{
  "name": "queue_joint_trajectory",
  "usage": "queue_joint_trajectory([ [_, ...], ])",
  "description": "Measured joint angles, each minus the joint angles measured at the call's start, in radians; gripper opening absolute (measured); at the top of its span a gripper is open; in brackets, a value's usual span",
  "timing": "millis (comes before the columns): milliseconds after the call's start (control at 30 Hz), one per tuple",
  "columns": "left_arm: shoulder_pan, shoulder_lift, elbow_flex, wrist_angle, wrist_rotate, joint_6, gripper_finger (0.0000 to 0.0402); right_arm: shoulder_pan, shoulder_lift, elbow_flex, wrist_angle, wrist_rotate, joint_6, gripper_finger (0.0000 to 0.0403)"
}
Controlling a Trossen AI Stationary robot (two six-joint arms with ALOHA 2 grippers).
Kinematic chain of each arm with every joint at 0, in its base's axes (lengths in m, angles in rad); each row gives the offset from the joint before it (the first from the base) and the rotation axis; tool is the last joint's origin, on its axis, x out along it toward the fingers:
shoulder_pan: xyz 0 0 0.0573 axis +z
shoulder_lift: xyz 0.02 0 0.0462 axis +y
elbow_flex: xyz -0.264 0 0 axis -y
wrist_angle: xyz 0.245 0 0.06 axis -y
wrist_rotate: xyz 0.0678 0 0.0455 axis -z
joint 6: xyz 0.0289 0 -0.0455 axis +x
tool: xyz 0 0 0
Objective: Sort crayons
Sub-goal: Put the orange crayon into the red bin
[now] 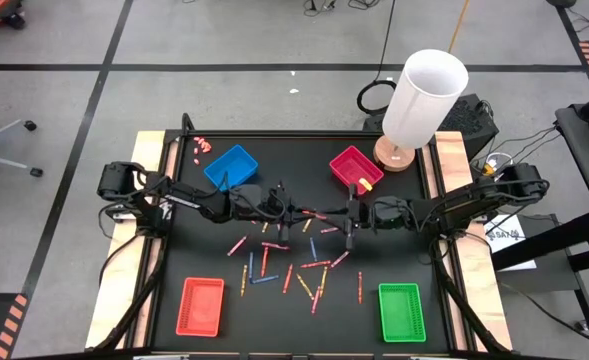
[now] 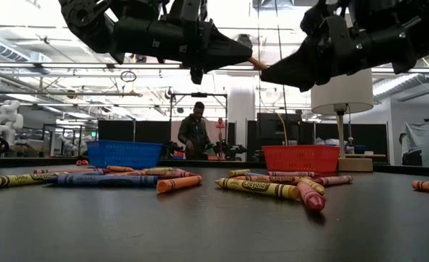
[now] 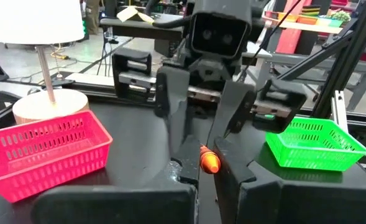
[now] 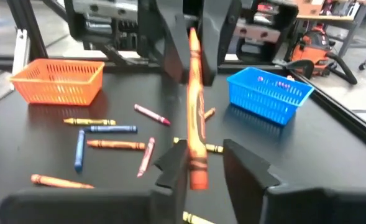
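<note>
An orange crayon [image 4: 196, 118] hangs in the air over the table's middle, between my two grippers, which meet tip to tip [image 2: 256, 63]. My left gripper [image 1: 299, 212] is shut on the crayon's pointed end. My right gripper [image 4: 204, 155] is open. Its fingers stand on either side of the crayon's flat end [image 4: 199, 177], with a gap at one side. Many loose crayons [image 1: 294, 265] in red, pink, orange, yellow and blue lie flat on the black table below. My left gripper pinches the crayon's pointed end [image 4: 192, 46] between its two fingers. The fingers come level from the table's left and lie along the crayon. The crayon is about level and clear of the table, its flat end pointing at the right gripper. Whether my right gripper's finger [image 4: 175, 163] touches the crayon, I cannot tell.
A blue tray [image 1: 231, 165] and a magenta tray [image 1: 355, 166] stand at the far side. A red tray [image 1: 201, 306] and a green tray [image 1: 401, 311] stand at the near side. A white lamp [image 1: 424, 100] stands at the far right corner. Tiny pink bits [image 1: 202, 145] lie at the far left.
</note>
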Motion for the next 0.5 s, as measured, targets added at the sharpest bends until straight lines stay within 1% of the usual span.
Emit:
queue_joint_trajectory([
  [100, 0.014, 0.0, 0.0, -0.001, 0.037, -0.002, 0.0019, 0.0, 0.0, 0.0, 0.013, 0.0, -0.015, 0.0123],
  [233, 0.022, -0.011, 0.0, -0.027, 0.072, -0.002, 0.0019, 0.0, 0.0, 0.0, 0.015, 0.0, -0.034, 0.0147],
  [367, 0.025, -0.02, 0.0, -0.073, 0.076, 0.001, 0.0019, 0.0, 0.0, 0.0, 0.013, -0.001, -0.052, 0.0161],
  [500, 0.026, -0.023, 0.0, -0.076, 0.076, 0.0, 0.0019, -0.001, 0.0, 0.0, -0.01, 0.001, -0.055, 0.0167],
])
